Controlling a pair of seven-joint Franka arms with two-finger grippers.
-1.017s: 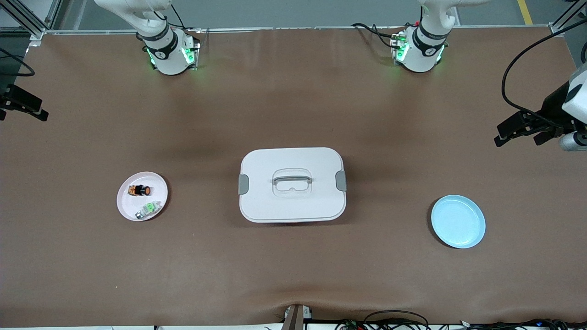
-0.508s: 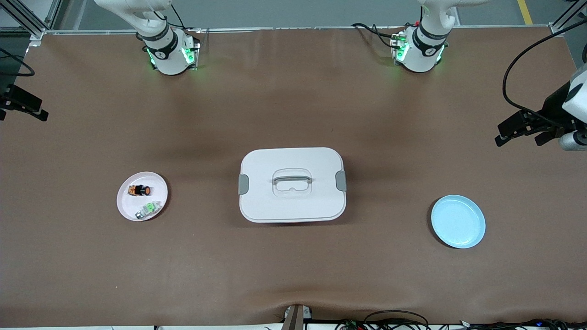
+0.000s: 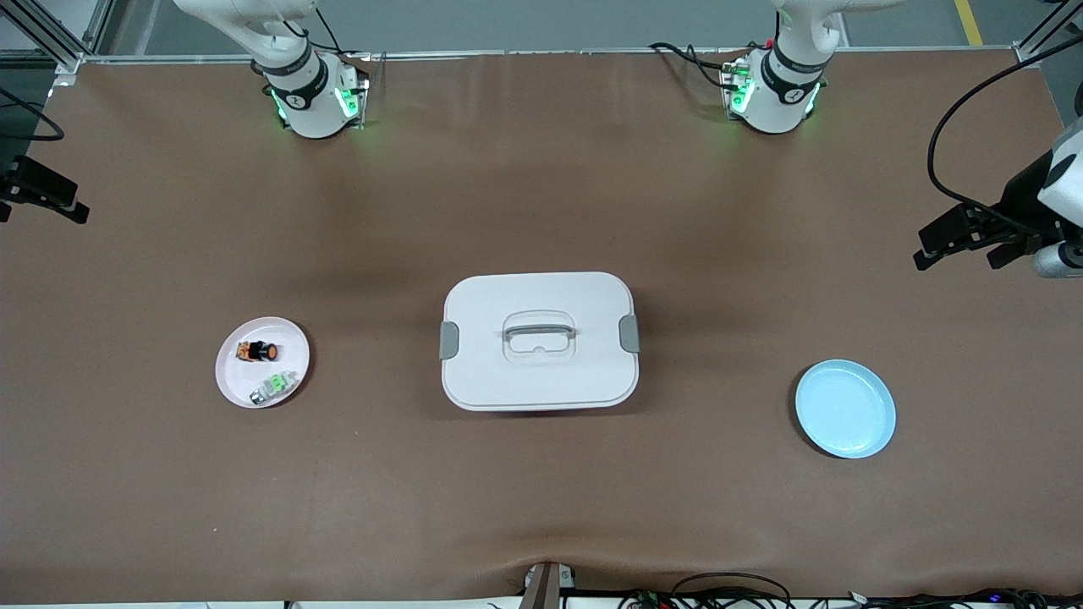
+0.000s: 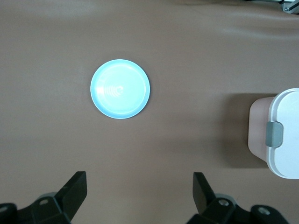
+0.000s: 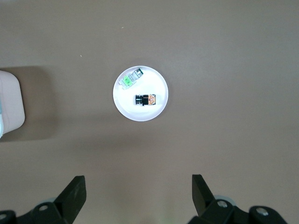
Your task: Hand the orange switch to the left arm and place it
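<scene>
The orange switch lies on its side on a small pink plate, toward the right arm's end of the table; it also shows in the right wrist view. The white box stands mid-table with its lid on. My right gripper is open and empty, high over bare table beside the pink plate. My left gripper is open and empty, high over bare table beside a blue plate. The arms' bases and both grippers show in the front view.
A green-and-silver part lies on the pink plate next to the switch. The empty blue plate sits toward the left arm's end. My black grippers, with cables, overhang both table ends. The box's edge shows in both wrist views.
</scene>
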